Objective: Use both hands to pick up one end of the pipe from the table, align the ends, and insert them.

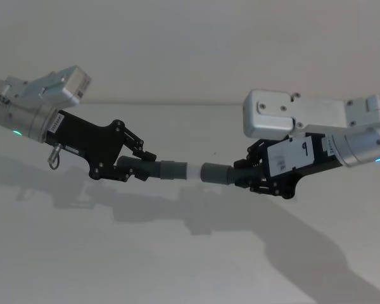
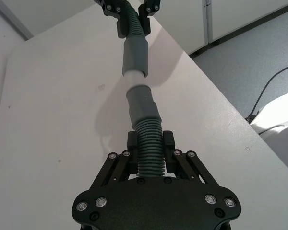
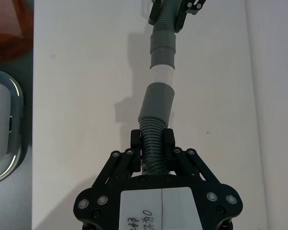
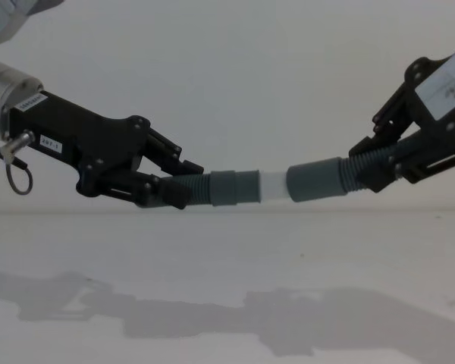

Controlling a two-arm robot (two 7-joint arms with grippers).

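Left gripper: raised above the table, fingers clamped on the corrugated run of the pipe just behind the stepped sleeve. Sleeve projects straight ahead of the fingertips, white tip leading toward the opposite gripper.

Right gripper: raised at about the same height, pointing back at the left one, fingers pinched on the corrugations directly behind the plain cuff. Cuff mouth faces the white tip.

Ends: held nose to nose in the space between both sets of fingertips, close to one line, with a slight bend at the meeting point in the chest view. White tip at the cuff rim; whether touching, slightly entered or just short cannot be settled, though the left wrist view hints at a thin gap between tip and cuff. Most of the tip still exposed.

Pipe clear of the table at both grips; shadows of both arms on the surface beneath.
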